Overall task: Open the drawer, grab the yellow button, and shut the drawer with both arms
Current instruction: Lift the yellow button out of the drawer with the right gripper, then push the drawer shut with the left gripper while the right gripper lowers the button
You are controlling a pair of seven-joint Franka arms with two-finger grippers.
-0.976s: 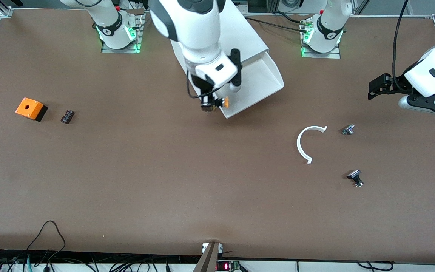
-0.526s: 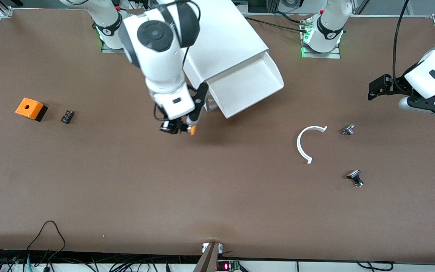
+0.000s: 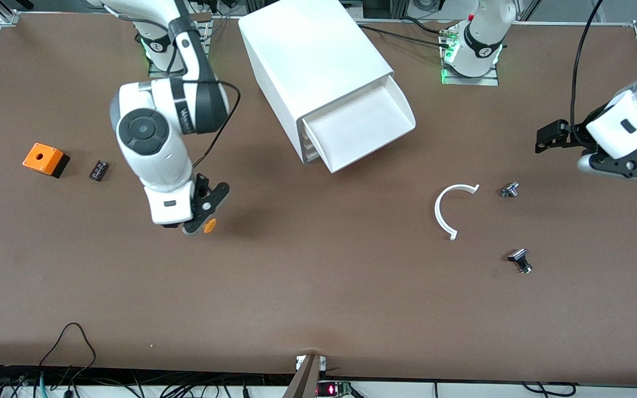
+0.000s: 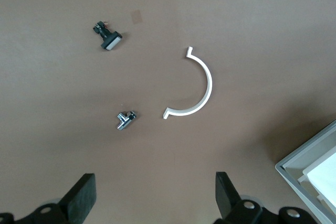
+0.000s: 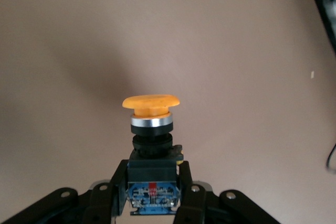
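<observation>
Orange-capped button (image 3: 210, 225) pinched tight in right tool (image 5: 152, 195) over bare desk (image 3: 318, 287); set down gently. Left tool (image 4: 152, 203) waits wide open, empty; drawer (image 3: 360, 130) still out.

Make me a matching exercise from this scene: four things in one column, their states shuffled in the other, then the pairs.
1. drawer
2. button
3. left gripper
4. orange box

A. held over bare table
B. open, holding nothing
C. pulled out of the cabinet
D. resting at the right arm's end of the table

Pairs: 1-C, 2-A, 3-B, 4-D
</observation>
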